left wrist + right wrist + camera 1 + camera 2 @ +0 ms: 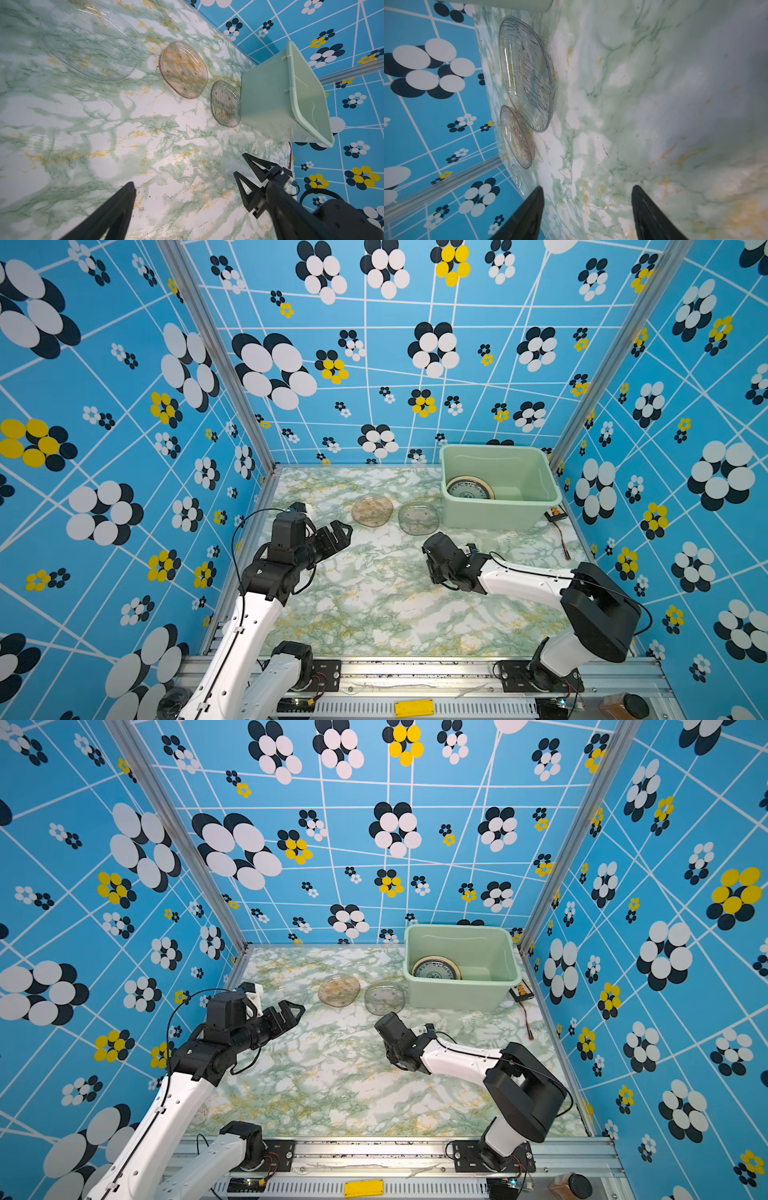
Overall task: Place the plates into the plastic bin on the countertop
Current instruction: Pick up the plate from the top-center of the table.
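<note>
While grey plate (419, 519) lay at eight o'clock from the plastic bin (498, 514), left gripper (343, 531) and right gripper (587, 186) hung open, empty; seemingly poised for pickup.

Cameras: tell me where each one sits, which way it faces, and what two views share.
Both top views: high at the front, looking down and back over the marbled white countertop, pale mint-green plastic bin, left arm and right arm.
Left wrist: on the left arm, facing the bin; its open left claw frames the view, the right claw shows.
Right wrist: on the right arm, low, looking along the countertop; only its open claw shows.
Wrist views share: translucent amber plate, grey glass plate.
</note>
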Controlling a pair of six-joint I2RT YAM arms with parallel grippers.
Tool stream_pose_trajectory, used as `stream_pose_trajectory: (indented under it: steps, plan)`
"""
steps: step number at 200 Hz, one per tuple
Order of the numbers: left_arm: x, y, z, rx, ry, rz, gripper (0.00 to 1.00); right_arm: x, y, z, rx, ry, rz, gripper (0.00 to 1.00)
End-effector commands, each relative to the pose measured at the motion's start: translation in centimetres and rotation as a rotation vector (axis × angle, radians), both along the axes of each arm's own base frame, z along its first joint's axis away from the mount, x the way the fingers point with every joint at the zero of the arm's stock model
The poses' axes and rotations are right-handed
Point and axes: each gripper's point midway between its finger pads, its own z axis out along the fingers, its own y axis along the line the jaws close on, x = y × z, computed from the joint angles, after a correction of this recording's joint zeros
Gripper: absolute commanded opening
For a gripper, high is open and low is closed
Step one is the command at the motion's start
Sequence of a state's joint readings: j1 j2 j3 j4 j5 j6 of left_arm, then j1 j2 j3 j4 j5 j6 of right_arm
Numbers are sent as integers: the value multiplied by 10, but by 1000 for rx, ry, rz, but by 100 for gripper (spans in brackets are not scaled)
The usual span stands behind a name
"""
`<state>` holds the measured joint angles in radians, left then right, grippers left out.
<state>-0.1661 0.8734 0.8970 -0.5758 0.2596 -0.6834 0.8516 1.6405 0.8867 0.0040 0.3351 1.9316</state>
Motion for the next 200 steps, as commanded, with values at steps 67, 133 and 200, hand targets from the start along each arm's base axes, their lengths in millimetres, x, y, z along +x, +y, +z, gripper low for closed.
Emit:
stream_pose_trajectory:
  steps: [67, 133, 200]
  plan:
    - [-11, -5, -10, -16, 22, -22, 99, 61, 43, -22, 186, -8, -193, 60]
    - [-16, -4, -22, -10, 46, -19, 99, 77, 27, -47, 145, 58, -186, 55]
    - [-19, -5, -23, -11, 60, -23, 99, 80, 29, -76, 137, 107, -146, 43]
